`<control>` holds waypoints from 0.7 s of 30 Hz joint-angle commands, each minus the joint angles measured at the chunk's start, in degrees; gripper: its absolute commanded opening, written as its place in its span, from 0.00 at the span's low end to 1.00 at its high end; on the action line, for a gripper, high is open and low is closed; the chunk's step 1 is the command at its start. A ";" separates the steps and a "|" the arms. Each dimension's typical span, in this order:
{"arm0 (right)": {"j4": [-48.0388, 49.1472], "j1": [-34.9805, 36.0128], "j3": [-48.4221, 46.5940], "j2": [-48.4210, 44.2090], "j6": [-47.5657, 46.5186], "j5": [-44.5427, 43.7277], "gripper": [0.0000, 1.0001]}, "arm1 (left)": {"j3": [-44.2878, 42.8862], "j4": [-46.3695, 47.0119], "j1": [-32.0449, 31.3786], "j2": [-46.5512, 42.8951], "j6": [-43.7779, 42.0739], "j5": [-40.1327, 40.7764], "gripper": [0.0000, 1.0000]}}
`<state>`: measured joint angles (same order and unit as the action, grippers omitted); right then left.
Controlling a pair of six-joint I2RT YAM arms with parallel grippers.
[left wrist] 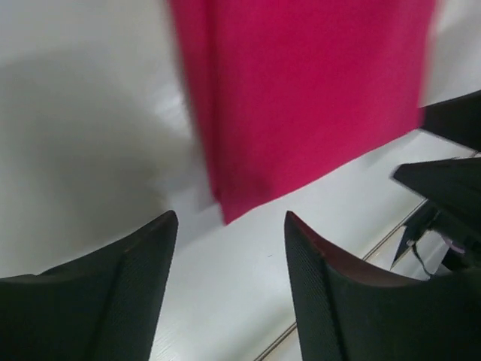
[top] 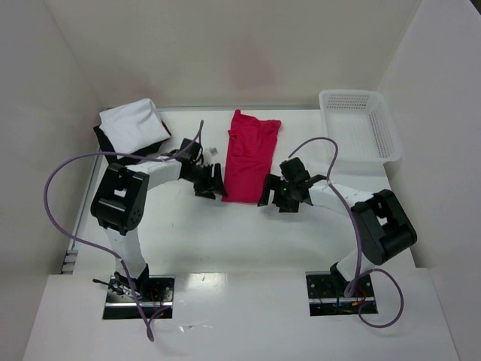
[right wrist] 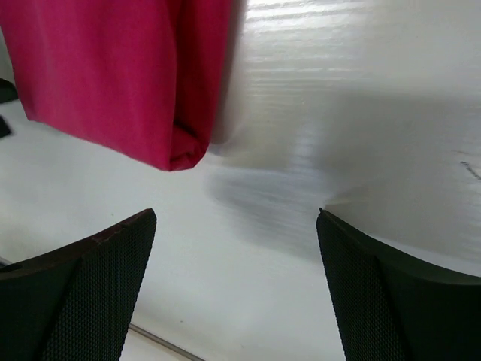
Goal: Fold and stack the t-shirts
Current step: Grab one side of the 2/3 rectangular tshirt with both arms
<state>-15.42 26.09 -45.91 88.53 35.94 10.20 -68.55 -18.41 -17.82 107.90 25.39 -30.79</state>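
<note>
The crimson red t-shirt lies folded lengthwise into a long strip in the middle of the table. My left gripper is open at its near left corner, which shows in the left wrist view. My right gripper is open at its near right corner, seen in the right wrist view. Both hold nothing. The white t-shirt lies folded on top of the black t-shirt at the far left.
A white mesh basket stands at the far right. White walls enclose the table on three sides. Purple cables loop from both arms over the table.
</note>
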 commanded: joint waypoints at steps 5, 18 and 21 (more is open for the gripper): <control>7.41 1.07 1.09 -1.44 1.67 0.35 0.87 | 4.39 6.73 0.25 -1.12 3.97 0.37 0.59; 9.88 1.60 -3.04 7.53 2.20 0.26 0.68 | 3.60 7.87 0.25 3.11 4.50 -1.29 0.49; 10.41 2.12 -3.04 7.53 2.73 0.26 0.59 | 3.08 7.87 0.25 3.64 4.50 -1.90 0.42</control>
<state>-6.15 27.18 -47.90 94.96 38.44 11.46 -64.20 -11.53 -17.76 110.04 30.35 -31.88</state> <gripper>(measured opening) 0.605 0.428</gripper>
